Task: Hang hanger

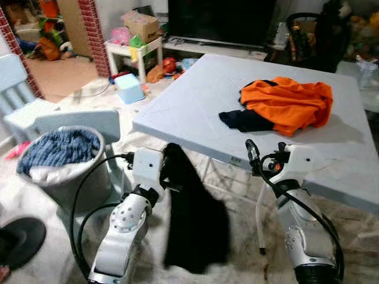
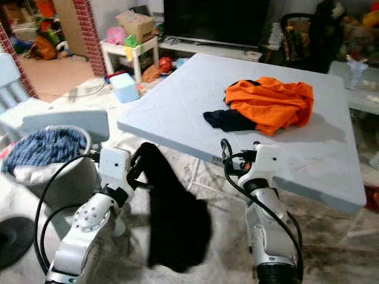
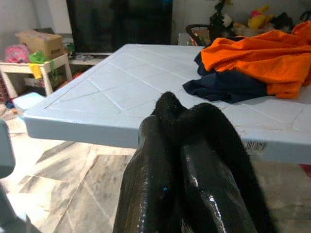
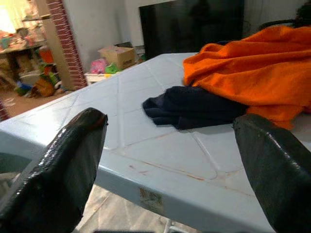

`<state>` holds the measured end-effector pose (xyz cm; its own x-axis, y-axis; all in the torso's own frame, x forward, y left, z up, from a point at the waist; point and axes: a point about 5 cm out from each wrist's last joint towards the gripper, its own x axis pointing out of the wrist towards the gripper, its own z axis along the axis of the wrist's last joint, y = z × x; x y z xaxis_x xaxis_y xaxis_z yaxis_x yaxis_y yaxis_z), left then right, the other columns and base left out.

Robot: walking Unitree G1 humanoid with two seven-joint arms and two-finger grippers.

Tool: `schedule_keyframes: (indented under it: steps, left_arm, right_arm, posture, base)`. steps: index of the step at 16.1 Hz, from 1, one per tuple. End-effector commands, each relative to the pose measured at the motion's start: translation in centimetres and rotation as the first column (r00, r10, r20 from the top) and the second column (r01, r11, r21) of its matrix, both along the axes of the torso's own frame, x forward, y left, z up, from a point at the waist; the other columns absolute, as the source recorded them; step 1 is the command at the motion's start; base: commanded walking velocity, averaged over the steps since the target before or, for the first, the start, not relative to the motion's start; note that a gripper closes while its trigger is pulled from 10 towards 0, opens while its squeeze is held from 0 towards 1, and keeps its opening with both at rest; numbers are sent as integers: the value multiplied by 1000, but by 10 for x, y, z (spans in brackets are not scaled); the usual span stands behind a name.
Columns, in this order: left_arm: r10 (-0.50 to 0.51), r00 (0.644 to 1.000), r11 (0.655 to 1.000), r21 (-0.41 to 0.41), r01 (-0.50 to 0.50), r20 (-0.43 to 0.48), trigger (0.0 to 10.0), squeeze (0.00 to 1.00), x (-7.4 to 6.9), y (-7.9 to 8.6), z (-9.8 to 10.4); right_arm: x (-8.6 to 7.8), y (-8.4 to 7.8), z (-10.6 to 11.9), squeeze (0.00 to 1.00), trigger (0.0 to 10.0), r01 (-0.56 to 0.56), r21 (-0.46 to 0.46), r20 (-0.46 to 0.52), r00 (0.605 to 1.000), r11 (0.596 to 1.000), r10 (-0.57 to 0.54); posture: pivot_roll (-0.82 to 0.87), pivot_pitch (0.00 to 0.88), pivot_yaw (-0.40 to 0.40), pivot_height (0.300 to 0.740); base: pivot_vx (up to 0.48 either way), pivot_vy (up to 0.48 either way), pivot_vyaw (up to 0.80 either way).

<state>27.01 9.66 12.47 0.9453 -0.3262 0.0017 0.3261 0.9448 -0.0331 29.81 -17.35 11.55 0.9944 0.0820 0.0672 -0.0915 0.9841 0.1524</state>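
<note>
Left pincer (image 1: pixel 169 171), fingers together and clamped on a black garment (image 1: pixel 192 219), holds it just off the near edge of the pale blue counter (image 1: pixel 195 100); the cloth hangs free toward the floor, probably so that it can be carried clear of the counter without dragging. Right pincer (image 4: pixel 170 160), fingers wide apart and empty, sits level with the near counter edge at about 7 o'clock from the clothes pile, apparently poised to reach over it. On the counter, toward 1 o'clock, an orange garment (image 1: pixel 287 103) lies crumpled on top of a dark navy garment (image 1: pixel 246 120), the two touching. No hanger can be made out anywhere, so where the task's thing is cannot be told. At 9 o'clock, a grey laundry basket (image 1: pixel 83 177) holds blue cloth. A small barcode sticker (image 3: pixel 255 145) is on the counter's edge; its print is too small to read, and no other writing is legible.
</note>
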Motion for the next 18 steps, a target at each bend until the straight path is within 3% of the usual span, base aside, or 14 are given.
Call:
schedule_keyframes:
  steps: [1,5,18]
  left_arm:
    - [-2,1000,1000,-16,3,29,10000,0,4,-1,9]
    - [-7,1000,1000,-22,8,24,10000,0,5,-2,9]
    - [-18,1000,1000,-22,18,16,10000,0,7,-3,9]
  right_arm:
    - [3,-1,4,0,10000,0,3,3,1000,1000,0]
    - [3,-1,4,0,10000,0,1,3,1000,1000,0]
    - [7,0,6,0,10000,-9,-2,11,1000,1000,9]
  posture:
    - [-44,0,-22,740]
    - [-44,0,-20,740]
    - [-44,0,-25,740]
  base:
    - [0,251,-800]
    - [0,308,-800]
    - [0,480,-800]
